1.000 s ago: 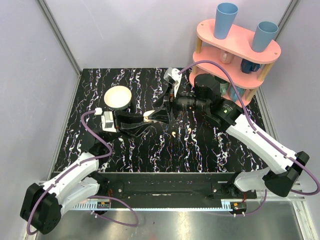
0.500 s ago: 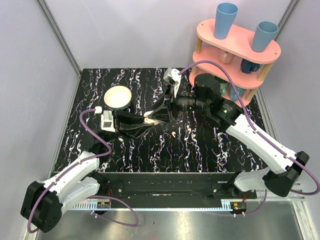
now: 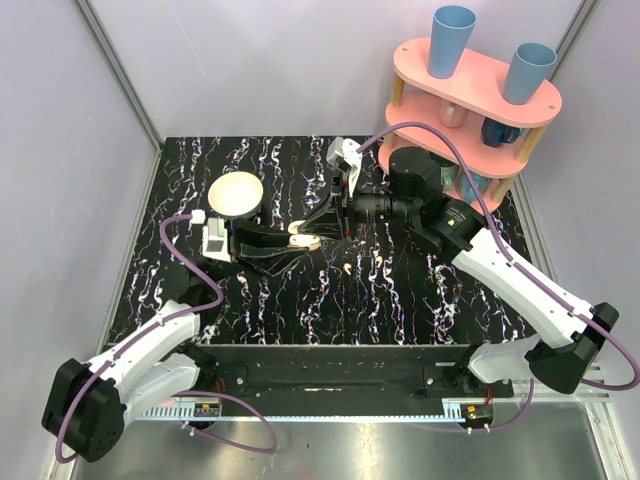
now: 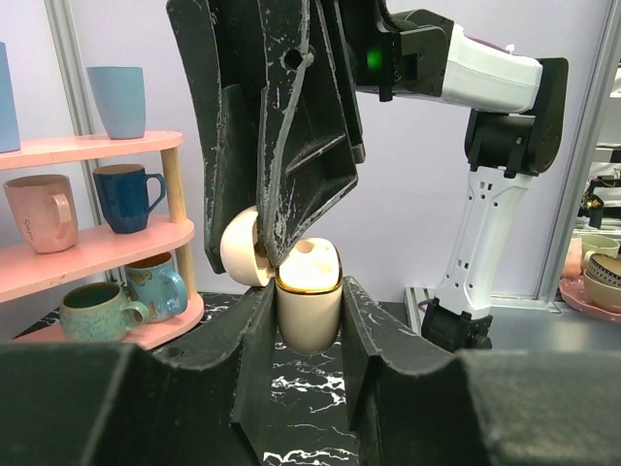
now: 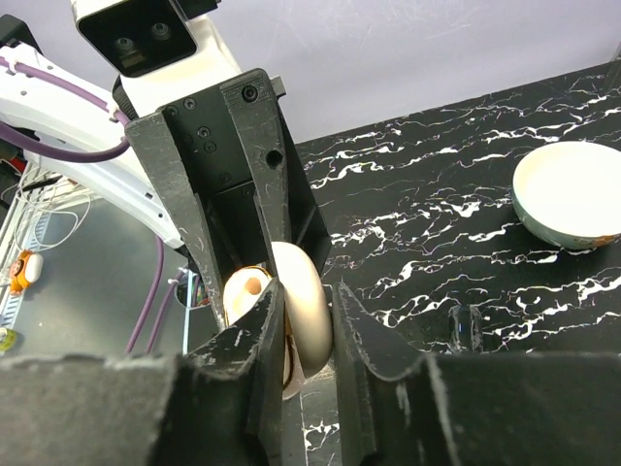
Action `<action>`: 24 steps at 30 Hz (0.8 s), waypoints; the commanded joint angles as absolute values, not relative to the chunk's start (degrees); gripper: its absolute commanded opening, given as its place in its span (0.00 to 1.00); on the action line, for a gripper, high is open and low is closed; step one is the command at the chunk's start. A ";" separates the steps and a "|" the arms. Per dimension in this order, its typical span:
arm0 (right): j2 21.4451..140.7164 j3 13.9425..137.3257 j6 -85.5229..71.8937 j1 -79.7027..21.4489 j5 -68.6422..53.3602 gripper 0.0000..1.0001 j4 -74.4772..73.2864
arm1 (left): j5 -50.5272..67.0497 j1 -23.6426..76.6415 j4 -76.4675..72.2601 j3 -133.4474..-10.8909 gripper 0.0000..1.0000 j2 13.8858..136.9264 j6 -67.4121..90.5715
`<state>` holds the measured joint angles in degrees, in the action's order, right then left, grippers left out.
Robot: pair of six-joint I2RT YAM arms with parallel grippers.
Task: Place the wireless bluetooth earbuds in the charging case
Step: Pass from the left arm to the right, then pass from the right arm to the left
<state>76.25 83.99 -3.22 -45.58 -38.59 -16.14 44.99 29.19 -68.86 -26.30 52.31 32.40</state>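
Your left gripper is clamped on the body of the charging case, which stands upright just left of centre in the top view with its lid hinged open. Your right gripper sits narrow, a finger against each side of that lid. One earbud lies on the marbled tabletop, just below and right of the case.
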 commanded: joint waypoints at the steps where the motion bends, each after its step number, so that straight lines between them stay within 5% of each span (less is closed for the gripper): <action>1: 75.50 85.43 -2.55 -45.35 -39.46 0.24 -15.91 | 43.16 29.27 -75.06 -28.48 0.17 52.03 32.61; 14: 73.04 82.71 -1.67 -45.53 -38.67 0.13 -12.48 | 40.26 29.27 -74.27 -28.12 0.39 52.65 34.01; 24: 72.51 82.27 -1.06 -45.97 -38.50 0.05 -12.04 | 39.46 29.27 -71.72 -28.65 0.41 52.65 34.19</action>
